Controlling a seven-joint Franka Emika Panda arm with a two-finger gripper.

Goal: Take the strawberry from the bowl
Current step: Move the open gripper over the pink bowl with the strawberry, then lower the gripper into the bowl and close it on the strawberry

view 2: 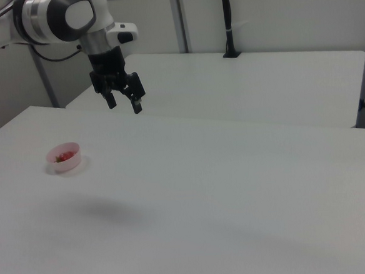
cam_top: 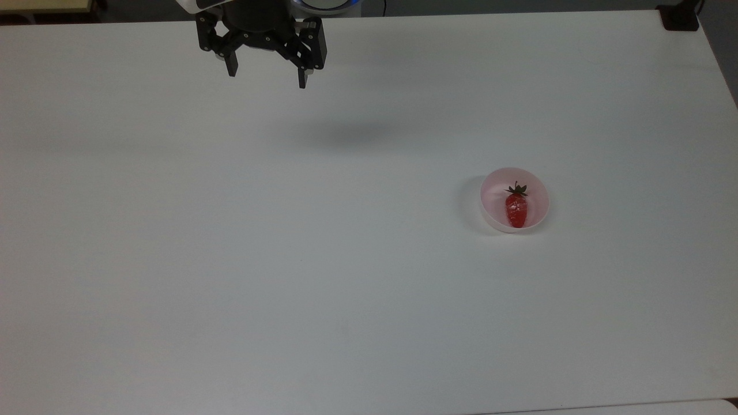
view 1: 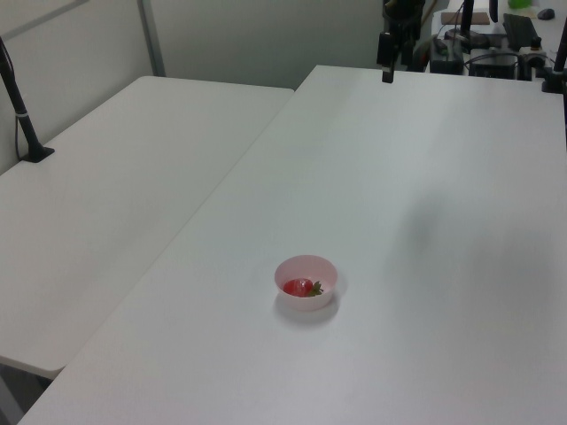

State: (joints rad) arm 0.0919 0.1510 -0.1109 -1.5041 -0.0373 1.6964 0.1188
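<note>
A glossy red strawberry [cam_top: 516, 208] with a dark green cap lies inside the small pale pink bowl [cam_top: 494, 217] on the white table, toward the top view's right. The same bowl [view 1: 320, 267] holds the strawberry [view 1: 301, 287] in the left view, and the bowl [view 2: 72, 160] sits at the right view's left with the strawberry [view 2: 63, 158] in it. My gripper [cam_top: 267, 79] hangs open high above the table near its far edge in the top view, far from the bowl, with nothing between its fingers. It also appears as the black gripper [view 2: 124, 105] in the right view.
A second white table [view 1: 106, 204] stands beside this one at the left view's left, with a black post [view 1: 22, 119] clamped on it. A black clamp [cam_top: 679, 16] sits at the top view's upper right corner. Cables and equipment [view 1: 496, 53] lie behind the table's far edge.
</note>
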